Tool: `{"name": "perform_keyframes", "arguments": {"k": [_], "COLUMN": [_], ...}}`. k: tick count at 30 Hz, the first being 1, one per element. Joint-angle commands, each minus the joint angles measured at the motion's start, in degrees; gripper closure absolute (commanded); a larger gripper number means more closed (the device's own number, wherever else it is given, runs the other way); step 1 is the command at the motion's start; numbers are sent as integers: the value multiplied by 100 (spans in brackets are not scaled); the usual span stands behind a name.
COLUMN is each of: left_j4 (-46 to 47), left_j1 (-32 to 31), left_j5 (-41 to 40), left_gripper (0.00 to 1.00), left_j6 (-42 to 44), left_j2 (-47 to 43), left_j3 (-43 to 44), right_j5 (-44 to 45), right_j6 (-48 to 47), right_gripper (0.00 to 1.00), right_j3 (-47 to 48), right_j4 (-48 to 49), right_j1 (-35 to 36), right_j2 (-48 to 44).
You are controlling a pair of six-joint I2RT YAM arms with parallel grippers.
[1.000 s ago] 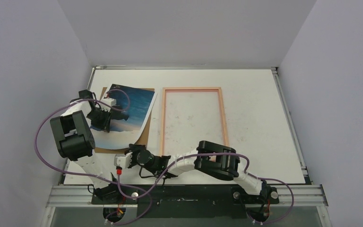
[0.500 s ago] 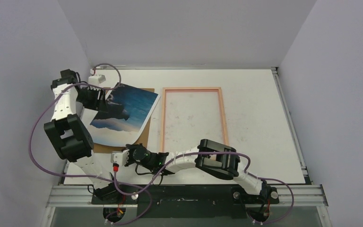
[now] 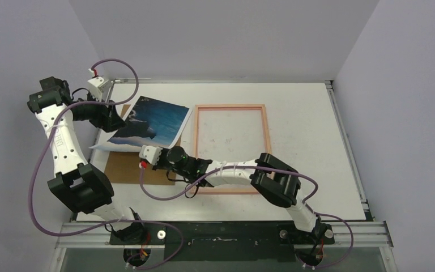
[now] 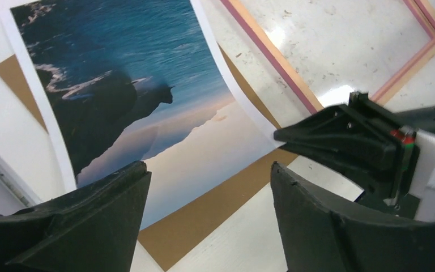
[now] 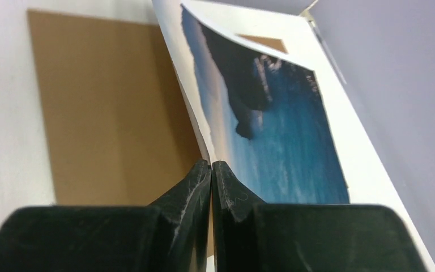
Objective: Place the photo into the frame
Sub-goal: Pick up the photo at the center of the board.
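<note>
The photo (image 3: 150,119) sits at ten o'clock on the worktop (image 3: 306,147). Its far end is low. Its pale near end is raised off the brown backing board (image 3: 126,169), which shows beneath it toward six o'clock.

The right pincer (image 5: 211,170) is pressed together on the photo's near edge, pinching the sheet. This grip appears intended to lift the print clear of the board and carry it across.

The left pincer (image 4: 209,173) is spread and holds nothing. It hovers over the photo's nine o'clock side, judged to be getting ready to grip the sheet too.

The frame (image 3: 232,106) lies flat at the photo's three o'clock, just beside it, with its opening unfilled. The right arm crosses the frame's side rails.

The worktop is white and scuffed, with marks visible inside the frame. Plain lilac walls (image 3: 215,39) enclose it on three sides.
</note>
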Motion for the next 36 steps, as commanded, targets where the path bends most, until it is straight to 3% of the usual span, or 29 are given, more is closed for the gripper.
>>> {"name": "perform_keyframes", "arguments": {"k": [1, 2, 5, 9, 29, 36], "left_j4": [-1020, -1048, -1042, -1043, -1044, -1042], "left_j1": [-22, -65, -90, -111, -891, -1213], "left_j5": [494, 421, 138, -163, -765, -1159], "left_gripper": [14, 9, 7, 5, 0, 20], "left_j6": [1229, 1425, 2195, 2587, 4012, 4163], "left_j2": [-90, -215, -661, -978, -1686, -1809], "left_j3": [-13, -116, -597, -904, -914, -1007], "right_j5": [-244, -239, -328, -479, -831, -800], "right_j6": [662, 673, 856, 859, 625, 809], "right_gripper": [95, 95, 95, 95, 95, 95], "right_j3": [444, 535, 666, 591, -207, -649], "right_j4": [101, 35, -33, 33, 226, 592], "right_j1": [-171, -181, -299, -356, -329, -318], "right_j2": [-674, -683, -795, -1056, -2315, -2569]}}
